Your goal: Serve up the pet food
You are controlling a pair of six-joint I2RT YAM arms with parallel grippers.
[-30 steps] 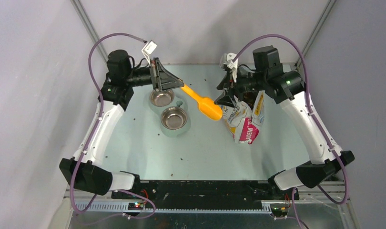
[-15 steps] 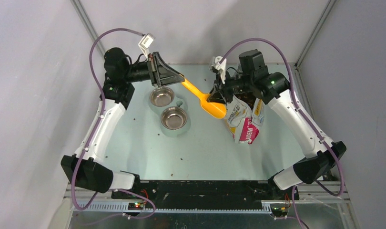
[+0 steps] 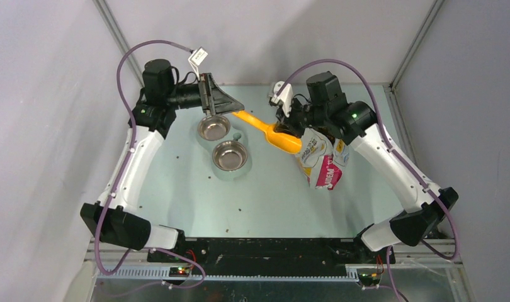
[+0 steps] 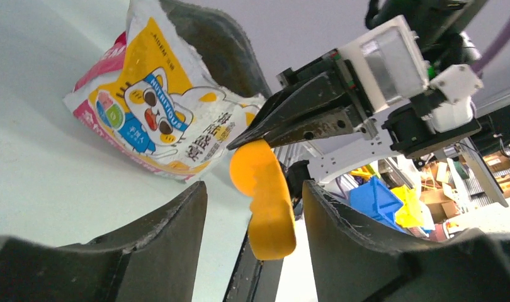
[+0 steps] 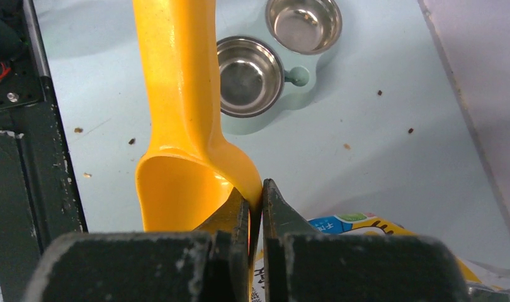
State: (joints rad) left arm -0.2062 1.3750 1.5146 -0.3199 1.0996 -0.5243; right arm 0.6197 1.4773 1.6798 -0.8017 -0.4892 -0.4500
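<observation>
The pet food [image 5: 379,92] is seen as stray dark-brown pellets on open table [image 5: 366,157]. The scoop [image 5: 177,94] is pinched at its bowl rim by the right gripper [image 5: 260,189]; the left gripper [image 4: 252,189] is spread around its handle.

The white, yellow and pink printed foil bag [image 4: 153,119] bore "NUTRITIOUS" arched over a cartoon cat, "AIDEM" near its top edge, and Chinese characters too blurred to read.

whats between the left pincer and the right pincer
The orange scoop, seen in the top view. Its handle end lies between the open fingers of the left pincer, and the right pincer is shut on its bowl rim.
</observation>
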